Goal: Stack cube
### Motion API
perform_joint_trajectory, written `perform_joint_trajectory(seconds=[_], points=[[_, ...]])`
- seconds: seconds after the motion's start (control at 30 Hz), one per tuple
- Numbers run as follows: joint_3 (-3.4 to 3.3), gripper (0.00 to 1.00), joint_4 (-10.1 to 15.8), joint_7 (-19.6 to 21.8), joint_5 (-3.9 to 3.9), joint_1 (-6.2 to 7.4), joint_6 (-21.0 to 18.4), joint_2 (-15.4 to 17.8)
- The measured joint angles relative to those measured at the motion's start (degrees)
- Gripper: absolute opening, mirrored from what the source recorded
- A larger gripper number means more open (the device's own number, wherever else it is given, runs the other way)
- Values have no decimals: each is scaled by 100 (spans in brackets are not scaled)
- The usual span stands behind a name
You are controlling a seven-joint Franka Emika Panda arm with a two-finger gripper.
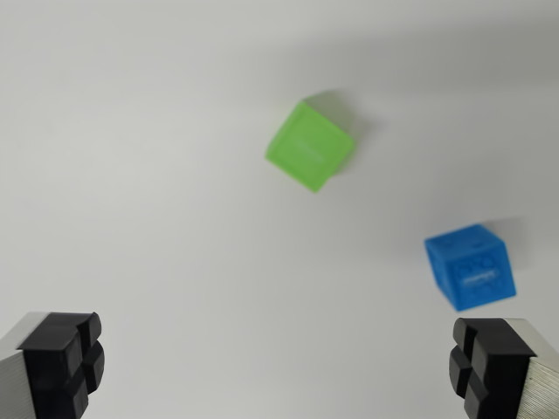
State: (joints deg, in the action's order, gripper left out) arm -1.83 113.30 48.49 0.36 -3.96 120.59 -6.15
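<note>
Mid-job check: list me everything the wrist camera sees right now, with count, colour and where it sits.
green cube: one, bright green, upper middle of the wrist view, lying on the surface, apart from the other cube.
blue cube: one, blue, on the wrist view's right, lower than the green one, just above the right fingertip in the picture; the picture alone does not show whether it touches the finger.
surface: one, plain white, fills the whole background.
end effector: one, black fingertip pads on grey fingers, at the bottom left and bottom right corners; jaws wide apart, nothing between them.
</note>
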Motion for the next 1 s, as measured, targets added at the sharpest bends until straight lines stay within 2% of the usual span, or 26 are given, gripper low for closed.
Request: perform_joint_trajectory(seconds=[0.57, 1.0], points=[[-1, 100, 11, 13, 0, 0, 10, -4], [-12, 100, 103, 259, 0, 0, 215, -138]])
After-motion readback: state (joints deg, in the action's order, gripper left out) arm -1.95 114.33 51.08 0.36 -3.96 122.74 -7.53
